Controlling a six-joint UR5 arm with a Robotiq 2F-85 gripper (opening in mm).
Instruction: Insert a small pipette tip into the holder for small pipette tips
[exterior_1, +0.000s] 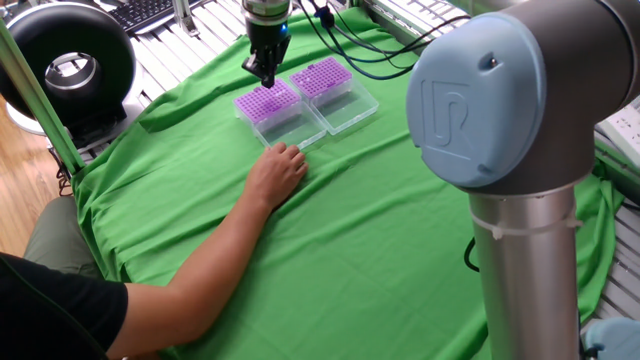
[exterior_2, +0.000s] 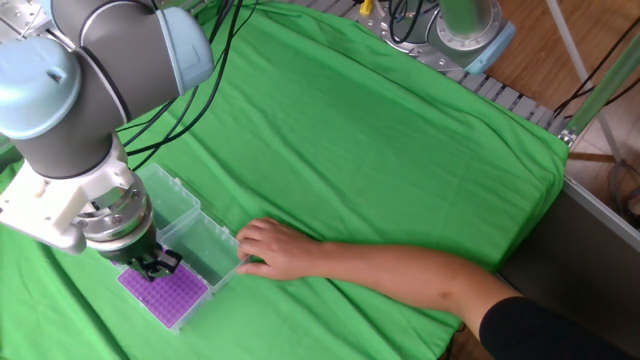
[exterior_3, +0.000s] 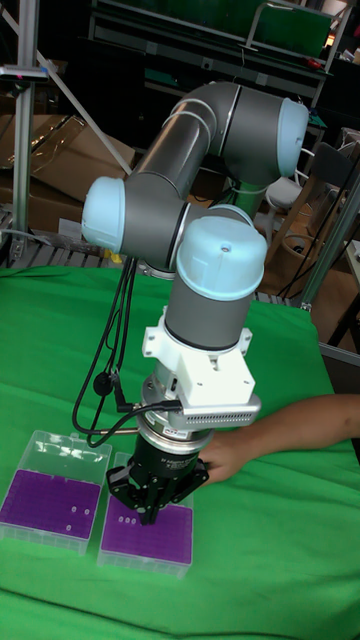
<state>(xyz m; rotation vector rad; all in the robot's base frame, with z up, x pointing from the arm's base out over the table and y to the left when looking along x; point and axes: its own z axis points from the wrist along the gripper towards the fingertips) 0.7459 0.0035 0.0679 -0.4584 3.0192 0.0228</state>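
Two clear boxes with purple hole-grid tops stand side by side on the green cloth. My gripper (exterior_1: 266, 77) hangs just above the far edge of the left holder (exterior_1: 270, 101), and shows over the same holder (exterior_2: 168, 295) (exterior_3: 150, 537) in the other fixed view and the tall view. Its fingers (exterior_3: 135, 493) are drawn together to a point, shut. The small pipette tip is too small to make out between them. The second holder (exterior_1: 323, 77) (exterior_3: 48, 505) sits beside it, hidden by the arm in the other fixed view.
A person's hand (exterior_1: 278, 170) (exterior_2: 272, 248) rests on the cloth against the near edge of the box under my gripper, the forearm crossing the table's front half. A black ring-shaped device (exterior_1: 68, 55) and a keyboard sit beyond the cloth's far left.
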